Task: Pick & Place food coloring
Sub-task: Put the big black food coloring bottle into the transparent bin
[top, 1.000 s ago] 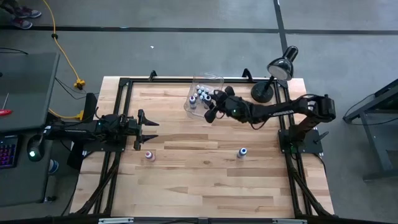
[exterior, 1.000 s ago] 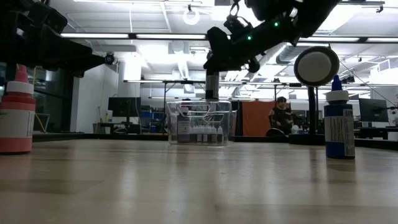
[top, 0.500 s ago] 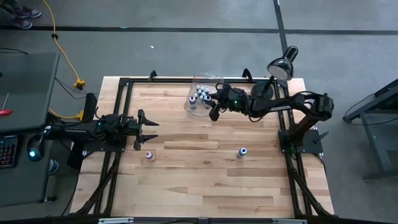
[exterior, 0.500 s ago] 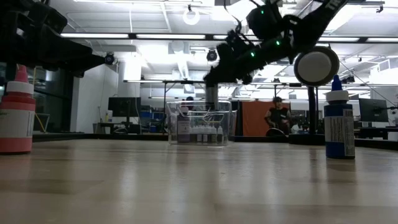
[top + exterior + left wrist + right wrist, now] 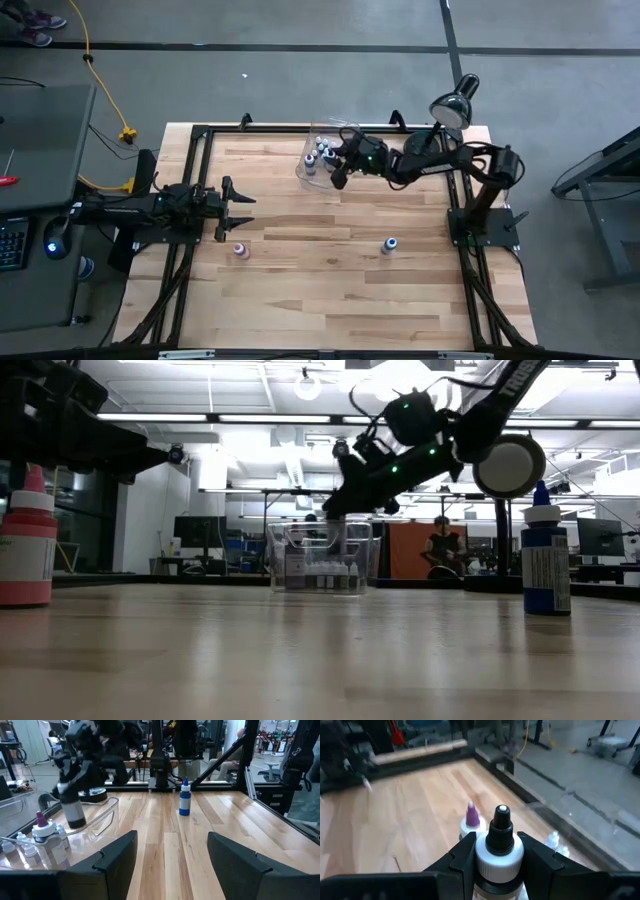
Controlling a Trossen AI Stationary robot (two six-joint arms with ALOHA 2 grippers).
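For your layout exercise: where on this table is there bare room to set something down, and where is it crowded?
Bare wood lies between the pink bottle and blue bottle, and along the near edge. Crowded: the clear bin of bottles, where the right gripper holds one.

We note the wooden table [image 5: 330,290] lies mostly bare across its middle and near half, giving wide passage there. Two lone bottles stand on that open stretch: a pink bottle [image 5: 239,249] just ahead of the left gripper [image 5: 243,206], and a blue bottle [image 5: 389,244] toward the right side, well apart from each other. The far edge is crowded: the clear bin [image 5: 326,152] with bottles standing inside, the right gripper [image 5: 338,175] over its near rim gripping a black-tipped bottle [image 5: 499,851], and the desk lamp [image 5: 448,112] at the far right corner. The black frame rails [image 5: 190,180] fence the left, right and far edges.
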